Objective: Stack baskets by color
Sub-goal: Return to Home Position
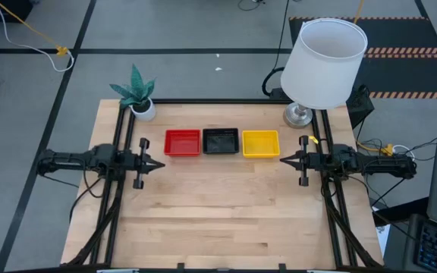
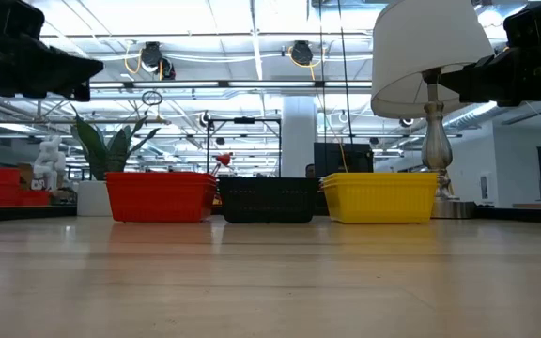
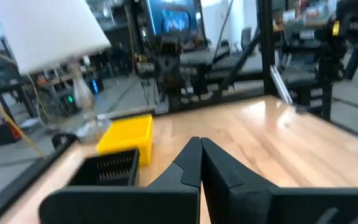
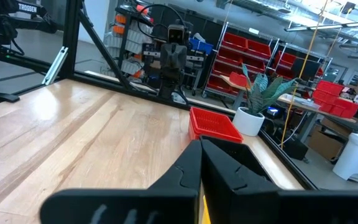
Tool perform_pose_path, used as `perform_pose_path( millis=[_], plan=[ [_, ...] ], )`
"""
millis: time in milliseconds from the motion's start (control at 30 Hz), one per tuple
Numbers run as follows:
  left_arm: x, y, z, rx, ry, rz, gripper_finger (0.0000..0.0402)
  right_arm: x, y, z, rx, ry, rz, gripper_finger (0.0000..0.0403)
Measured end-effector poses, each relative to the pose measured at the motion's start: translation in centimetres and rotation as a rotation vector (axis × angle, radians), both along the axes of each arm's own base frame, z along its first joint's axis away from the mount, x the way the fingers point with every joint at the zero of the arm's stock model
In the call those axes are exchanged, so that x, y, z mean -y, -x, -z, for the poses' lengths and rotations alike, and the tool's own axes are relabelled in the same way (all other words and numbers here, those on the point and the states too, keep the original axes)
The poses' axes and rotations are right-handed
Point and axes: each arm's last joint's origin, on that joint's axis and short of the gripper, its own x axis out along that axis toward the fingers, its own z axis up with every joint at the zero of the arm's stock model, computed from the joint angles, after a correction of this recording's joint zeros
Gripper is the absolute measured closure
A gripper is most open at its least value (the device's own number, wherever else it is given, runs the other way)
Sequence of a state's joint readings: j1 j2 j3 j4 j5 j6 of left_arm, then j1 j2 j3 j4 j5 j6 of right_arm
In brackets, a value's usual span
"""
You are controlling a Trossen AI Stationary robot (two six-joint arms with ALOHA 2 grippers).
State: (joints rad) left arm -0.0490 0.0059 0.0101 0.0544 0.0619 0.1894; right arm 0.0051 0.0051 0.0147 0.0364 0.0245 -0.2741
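A red basket stack (image 1: 182, 142), a black one (image 1: 221, 141) and a yellow one (image 1: 260, 143) stand side by side in a row on the table's far half, bottoms on the wood. The low view shows the red (image 2: 159, 195), black (image 2: 269, 199) and yellow (image 2: 379, 197) walls; how many baskets each holds I cannot tell. My left gripper (image 1: 162, 164) hovers shut at the table's left side, pointing level toward the middle. My right gripper (image 1: 282, 159) hovers shut at the right side, facing it. Neither holds anything.
A white lampshade (image 1: 323, 62) on a metal stand rises at the far right corner, beside the yellow basket. A potted green plant (image 1: 137, 95) stands at the far left corner. Bare wood (image 1: 218, 220) spreads over the near half between the arms.
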Motion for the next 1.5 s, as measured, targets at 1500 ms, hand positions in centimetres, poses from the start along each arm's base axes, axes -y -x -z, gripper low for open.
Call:
perform_pose_path(
  millis=[1500],
  plan=[
    [-0.01,0.01,-0.07,0.012,-0.042,0.045,0.0366,0.00,0.00,-0.01,0.000,0.000,0.000,0.0403]
  ],
)
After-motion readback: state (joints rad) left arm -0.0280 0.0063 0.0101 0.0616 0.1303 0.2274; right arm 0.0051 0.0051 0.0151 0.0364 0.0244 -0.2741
